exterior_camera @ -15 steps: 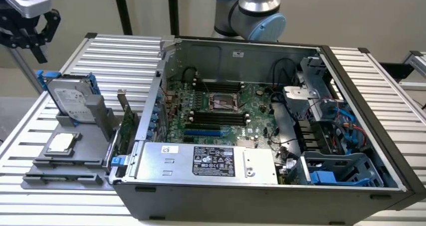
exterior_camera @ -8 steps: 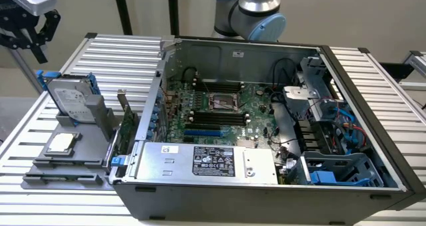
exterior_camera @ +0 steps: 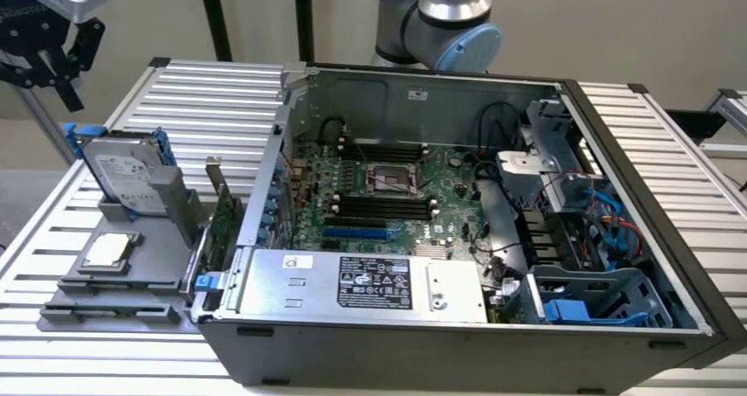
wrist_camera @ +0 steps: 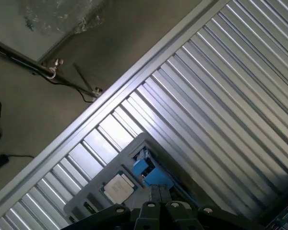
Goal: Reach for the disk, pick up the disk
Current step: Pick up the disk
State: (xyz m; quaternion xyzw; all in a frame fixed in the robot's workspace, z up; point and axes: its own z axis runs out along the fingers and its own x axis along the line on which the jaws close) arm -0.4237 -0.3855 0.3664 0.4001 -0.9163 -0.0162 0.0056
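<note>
The case [exterior_camera: 467, 326] lies open on its side on the slatted table [exterior_camera: 210, 90]. Its board [exterior_camera: 373, 195] and the silver box [exterior_camera: 367, 282] with a black label are in plain sight inside. The arm [exterior_camera: 450, 20] rises behind the case, at its far wall.

The disk [exterior_camera: 117, 173] is outside the case, just beside the case's wall on the exterior view's left. It stands upright on edge in a grey holder [exterior_camera: 122, 295], with its white label turned to the camera and its blue frame showing at both sides. On the same holder, nearer the camera than the disk and also beside the case, a small square chip [exterior_camera: 108, 250] lies flat.

The gripper [exterior_camera: 59, 72] hangs in the air off the case's far corner on the exterior view's left. It is higher than the disk and well apart from it, touching nothing.

The wrist view looks down past the gripper [wrist_camera: 156, 190], whose two black fingers are pressed together with no gap, and nothing is clamped between them. Just beyond the tips is the blue frame of the disk [wrist_camera: 149, 173], seen from over its top edge. The chip [wrist_camera: 117, 188] lies close beside it on the holder [wrist_camera: 134, 146]. Around the holder run the bright slats of the table [wrist_camera: 230, 96], and past the table's edge is the bare floor [wrist_camera: 33, 110].
</note>
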